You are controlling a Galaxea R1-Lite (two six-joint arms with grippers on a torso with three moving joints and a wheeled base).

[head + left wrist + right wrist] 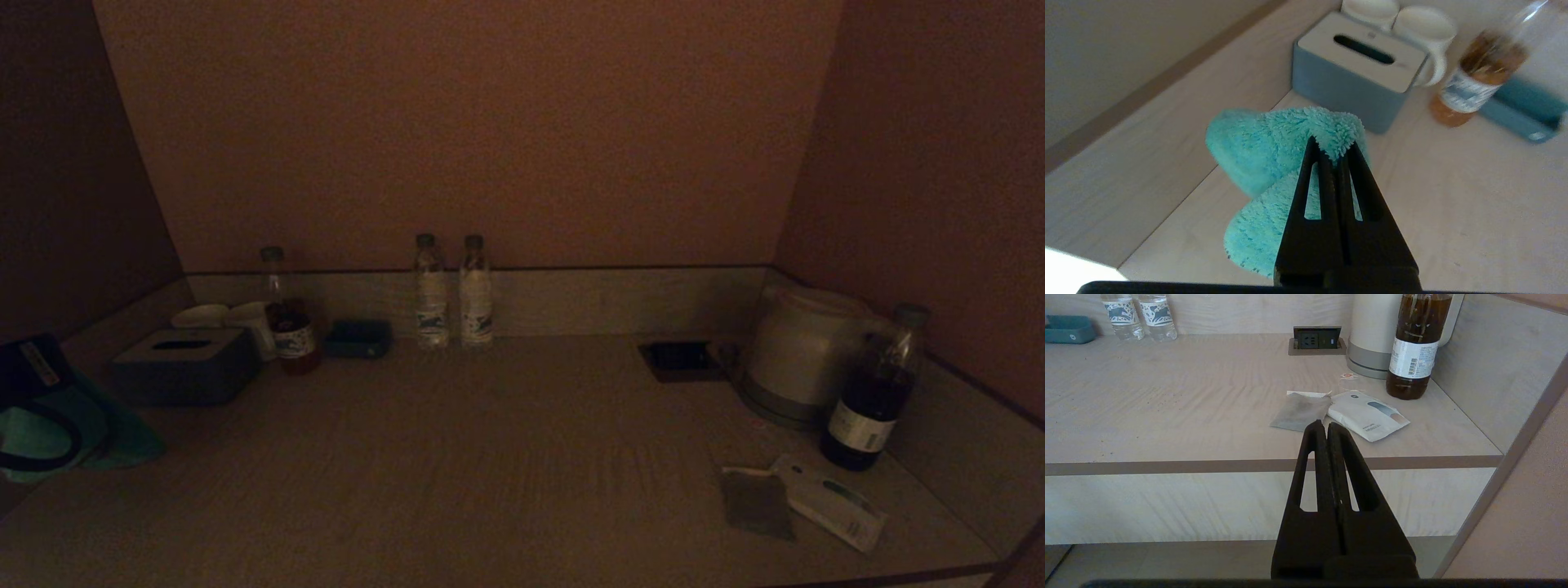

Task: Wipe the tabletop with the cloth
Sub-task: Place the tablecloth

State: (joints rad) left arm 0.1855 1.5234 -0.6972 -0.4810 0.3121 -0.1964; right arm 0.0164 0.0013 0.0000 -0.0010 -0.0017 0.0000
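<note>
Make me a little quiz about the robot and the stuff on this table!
1. True or false: the left gripper is shut on the cloth.
2. How many clear water bottles stand side by side at the back wall?
3. Which thing is nearest the kettle: A tissue box, B dark bottle, C mugs?

Key: 1 true. 2 two. 3 B, the dark bottle stands right beside the kettle. The right gripper is shut on nothing, held back off the table's front edge.
</note>
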